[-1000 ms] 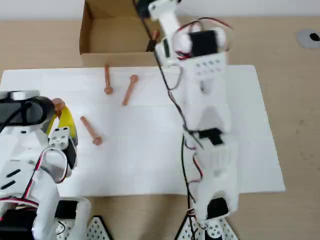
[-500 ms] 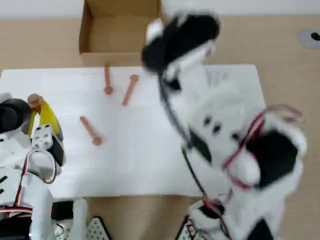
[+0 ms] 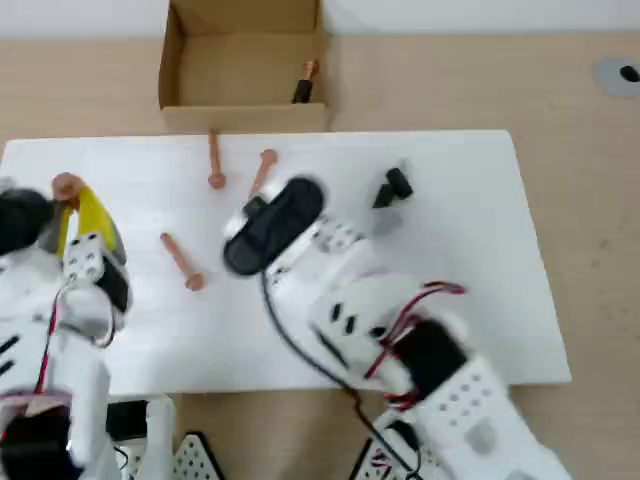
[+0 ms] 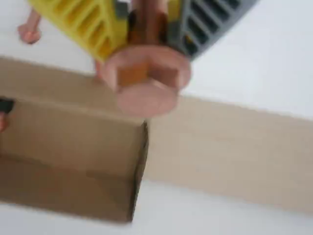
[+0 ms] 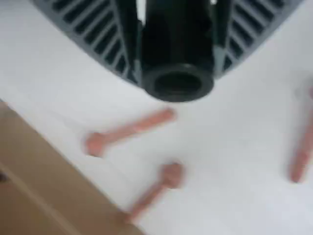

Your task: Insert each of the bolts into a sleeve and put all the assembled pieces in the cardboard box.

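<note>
Change: R arm [image 3: 350, 300] has swung back from over the cardboard box [image 3: 245, 118] to mid-mat. The assembled piece [image 3: 305, 82] it carried now lies inside the box, near-right corner. L arm has shifted a bit left.
R claw [image 5: 176, 71]: fingers pressed to both sides of a black sleeve [image 5: 177, 44], open end facing out, held above the mat.
L claw [image 4: 146, 24]: yellow & grey fingers clamped on the shank of a bolt [image 4: 146, 81], hex head sticking out past the tips. It sits at the left edge of the mat, off the surface.
Loose bolts: 3 on the mat. Bolt A [image 3: 214, 160] and bolt B [image 3: 262, 172] lie just near of the box front wall; bolt C [image 3: 182, 262] is nearer, left of centre, close to the L claw.
Spare sleeves [image 3: 392, 187]: two, black, on the mat right of the R arm's wrist, apart from the bolts.
White mat [image 3: 480, 280]: covers mid-table, holding the loose parts.
Table [image 3: 580, 200]: wood; the box stands on it at the far side, touching the mat's far edge.
</note>
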`<action>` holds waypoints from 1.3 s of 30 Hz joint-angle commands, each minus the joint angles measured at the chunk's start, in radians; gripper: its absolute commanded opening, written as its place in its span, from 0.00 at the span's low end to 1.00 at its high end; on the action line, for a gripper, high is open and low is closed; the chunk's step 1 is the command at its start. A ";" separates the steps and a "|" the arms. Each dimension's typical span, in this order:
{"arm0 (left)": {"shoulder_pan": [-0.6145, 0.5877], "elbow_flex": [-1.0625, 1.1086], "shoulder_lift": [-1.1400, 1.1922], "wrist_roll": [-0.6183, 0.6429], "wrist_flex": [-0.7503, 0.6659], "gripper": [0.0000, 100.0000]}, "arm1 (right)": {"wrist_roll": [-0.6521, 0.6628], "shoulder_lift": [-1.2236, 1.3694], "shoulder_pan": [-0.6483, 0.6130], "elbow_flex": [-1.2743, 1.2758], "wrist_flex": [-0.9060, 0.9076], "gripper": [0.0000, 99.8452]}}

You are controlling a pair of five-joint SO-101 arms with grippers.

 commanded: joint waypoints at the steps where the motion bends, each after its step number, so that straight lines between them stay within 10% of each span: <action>1: -0.011 0.054 -0.008 0.069 -0.098 0.01 | -0.021 -0.056 -0.064 0.157 -0.273 0.01; 11: 0.040 0.236 -0.008 0.176 -0.419 0.01 | -0.376 -0.074 -0.065 0.341 -0.571 0.01; 28: 0.367 0.569 -0.433 0.071 -0.463 0.01 | -0.161 -0.076 -0.064 0.720 -1.186 0.01; 39: 0.480 0.549 -0.421 0.072 -0.397 0.01 | -0.158 -0.076 -0.064 0.727 -1.204 0.01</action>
